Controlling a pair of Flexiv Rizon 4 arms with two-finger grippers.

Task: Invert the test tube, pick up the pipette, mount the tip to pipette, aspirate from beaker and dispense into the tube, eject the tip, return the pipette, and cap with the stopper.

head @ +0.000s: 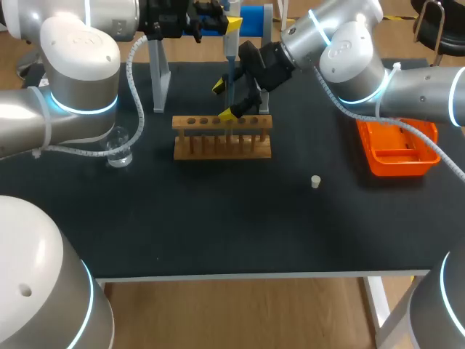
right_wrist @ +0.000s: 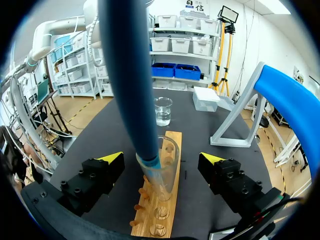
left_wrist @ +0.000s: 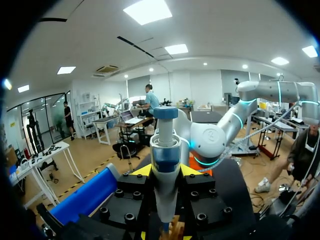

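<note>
My left gripper (head: 227, 25) (left_wrist: 164, 172) is shut on the blue and white pipette (head: 231, 69) (left_wrist: 164, 160), holding it upright over the wooden rack (head: 221, 138) (right_wrist: 161, 205). In the right wrist view the pipette's blue shaft (right_wrist: 125, 75) runs down into a clear test tube (right_wrist: 167, 167) standing upright in the rack. My right gripper (head: 225, 100) (right_wrist: 162, 162) is open, its yellow-tipped fingers (right_wrist: 112, 158) wide on either side of the tube and apart from it. The glass beaker (head: 118, 149) (right_wrist: 163, 111) stands left of the rack. A small white stopper (head: 316, 182) lies on the mat, right of the rack.
An orange tray (head: 396, 149) sits at the right side of the table. The pipette stand (head: 160, 73) (right_wrist: 295, 100) with its blue top rises behind the rack. A clear box (right_wrist: 206, 98) stands beside the stand's foot.
</note>
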